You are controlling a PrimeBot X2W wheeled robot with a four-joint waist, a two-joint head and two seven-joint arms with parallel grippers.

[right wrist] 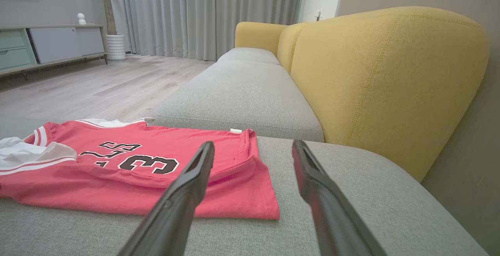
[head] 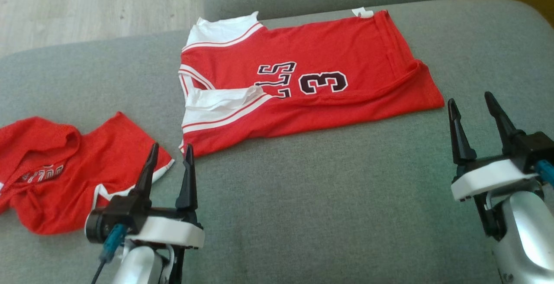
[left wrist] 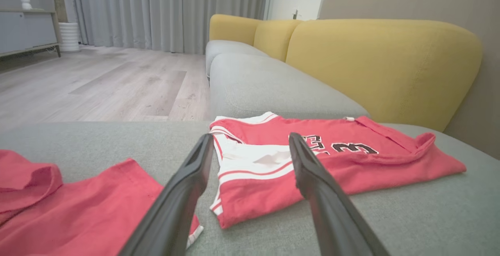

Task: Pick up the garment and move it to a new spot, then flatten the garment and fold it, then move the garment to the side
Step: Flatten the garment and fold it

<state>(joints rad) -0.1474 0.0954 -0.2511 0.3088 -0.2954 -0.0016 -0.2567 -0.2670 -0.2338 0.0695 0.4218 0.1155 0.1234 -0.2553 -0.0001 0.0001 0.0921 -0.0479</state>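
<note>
On the grey seat [head: 329, 214] the jersey [head: 311, 76] lies flat and doubled over along its length, number upward, with a flap of hem turned back at its right end. Judging by that, the pick-up, the flattening and at least one fold look done. A further fold may be wanted, and moving it to the side is not yet done. Left pincer [head: 172, 146] is spread wide and empty, low over the seat, its tips just short of the jersey's near left corner. Right pincer [head: 469, 97] is likewise spread and empty, just beside the jersey's right hem but apart from it. A second garment [head: 52, 175], crumpled, lies left of the left pincer; whether they touch I cannot tell.
</note>
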